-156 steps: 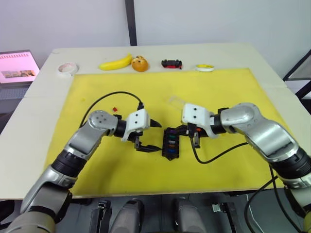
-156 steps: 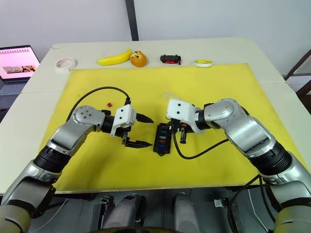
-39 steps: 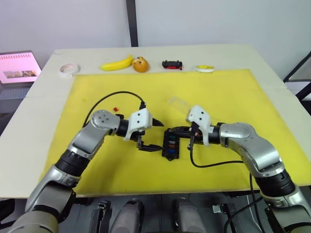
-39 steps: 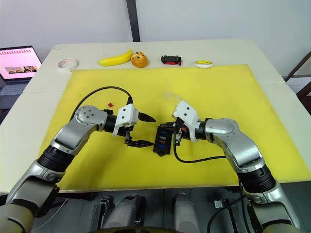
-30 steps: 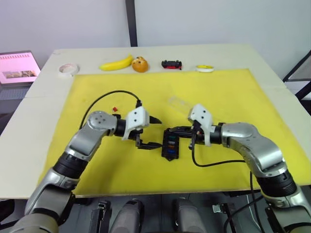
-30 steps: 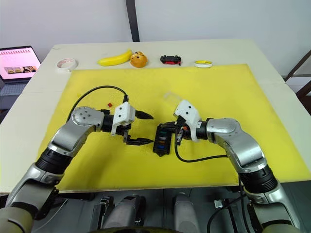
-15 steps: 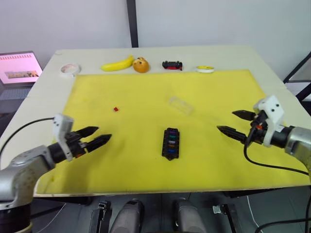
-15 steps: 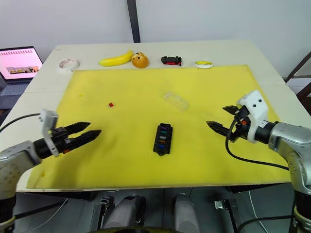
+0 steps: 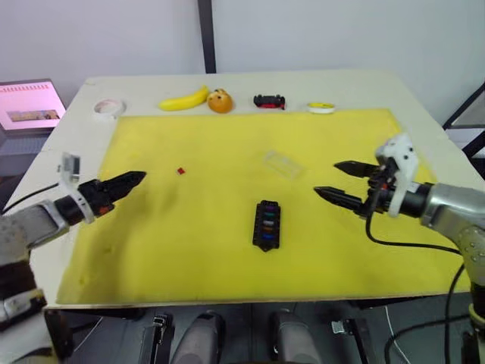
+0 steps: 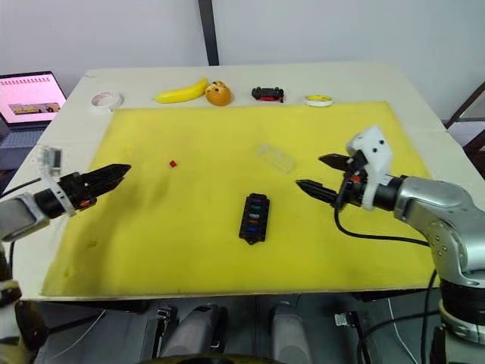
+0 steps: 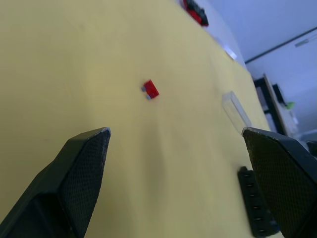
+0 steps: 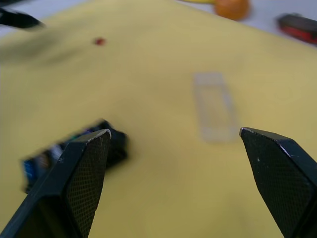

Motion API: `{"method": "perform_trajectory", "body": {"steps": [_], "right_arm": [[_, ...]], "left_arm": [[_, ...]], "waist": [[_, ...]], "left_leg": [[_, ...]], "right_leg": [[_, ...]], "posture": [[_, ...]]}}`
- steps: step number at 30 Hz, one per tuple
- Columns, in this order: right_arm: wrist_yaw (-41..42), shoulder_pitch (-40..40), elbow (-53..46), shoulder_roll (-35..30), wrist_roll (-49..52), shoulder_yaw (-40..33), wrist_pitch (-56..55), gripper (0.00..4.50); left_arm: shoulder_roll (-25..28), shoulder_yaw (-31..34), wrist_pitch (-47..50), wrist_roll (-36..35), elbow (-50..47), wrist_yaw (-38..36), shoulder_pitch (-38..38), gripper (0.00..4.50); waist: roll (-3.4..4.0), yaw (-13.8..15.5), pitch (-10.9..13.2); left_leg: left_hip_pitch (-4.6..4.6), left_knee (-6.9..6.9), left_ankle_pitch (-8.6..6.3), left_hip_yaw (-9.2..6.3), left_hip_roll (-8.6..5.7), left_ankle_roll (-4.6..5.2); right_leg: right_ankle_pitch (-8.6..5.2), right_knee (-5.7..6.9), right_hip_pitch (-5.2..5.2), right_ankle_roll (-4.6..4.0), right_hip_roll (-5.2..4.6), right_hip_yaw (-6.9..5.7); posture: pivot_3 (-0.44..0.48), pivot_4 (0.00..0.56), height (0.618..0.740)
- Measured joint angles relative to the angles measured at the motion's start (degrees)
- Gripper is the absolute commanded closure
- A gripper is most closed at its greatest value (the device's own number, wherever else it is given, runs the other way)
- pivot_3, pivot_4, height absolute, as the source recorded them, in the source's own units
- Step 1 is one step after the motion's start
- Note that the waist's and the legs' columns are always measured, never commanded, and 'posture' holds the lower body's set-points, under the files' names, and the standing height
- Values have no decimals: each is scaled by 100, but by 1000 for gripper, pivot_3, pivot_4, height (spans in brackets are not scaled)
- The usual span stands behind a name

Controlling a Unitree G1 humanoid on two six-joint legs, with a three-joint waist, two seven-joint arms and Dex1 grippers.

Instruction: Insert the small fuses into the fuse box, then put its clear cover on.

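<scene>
The fuse box sits mid-mat, several fuses seated; one red fuse lies loose near my spread left end effector. My right end effector, also spread, hovers beside the clear cover.

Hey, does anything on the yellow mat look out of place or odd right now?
One red fuse lies loose on the yellow mat, apart from the fuse box that holds the other fuses. The clear cover also lies apart, not on the box. Both pincers are open and hold nothing.

Bright, even light; soft shadows on the yellow mat. In the right wrist view the fuse box is smeared.
</scene>
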Motion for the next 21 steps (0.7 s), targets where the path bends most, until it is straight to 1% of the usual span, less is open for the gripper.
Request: {"method": "perform_trajectory", "body": {"steps": [1, 4, 7, 12, 21], "right_arm": [[-82, -190, -106, 163, 157, 158, 121, 72], [-320, -543, -306, 483, 431, 473, 355, 72], [-590, -705, -356, 753, 489, 741, 447, 72], [-829, -745, -390, 965, 408, 1265, 418, 72], [-1098, -815, -410, 1165, 209, 1509, 292, 72]], "left_arm": [[-30, -120, 116, 37, 277, 15, -261, 0], [-129, -205, 247, 120, 1062, 95, -915, 0], [-169, -249, 159, 342, 1692, 158, -1312, 0], [-362, -367, 53, 611, 2359, 109, -1573, 0], [-546, -419, -469, 949, 3087, -216, -1925, 0]], "waist": [[0, -9, 0], [-1, -13, 0], [-2, -13, -1], [-4, 1, -2], [-5, 10, -3]], "left_leg": [[-1, 1, 1, 0, 0, -2], [-2, 1, 2, 0, 0, -4], [-2, 1, 2, 2, -2, -5], [-11, 6, 4, 0, -5, -7], [-12, 6, 5, 0, -8, -9]], "right_leg": [[0, 3, -3, 0, 1, 0], [0, 10, -9, 0, 1, 1], [0, 11, -11, 0, -2, 2], [0, 18, -20, 0, -2, 2], [0, 23, -21, 0, -4, 2]], "posture": [[0, 150, 740], [0, 150, 740], [0, 150, 740], [0, 150, 740], [0, 150, 740]]}}
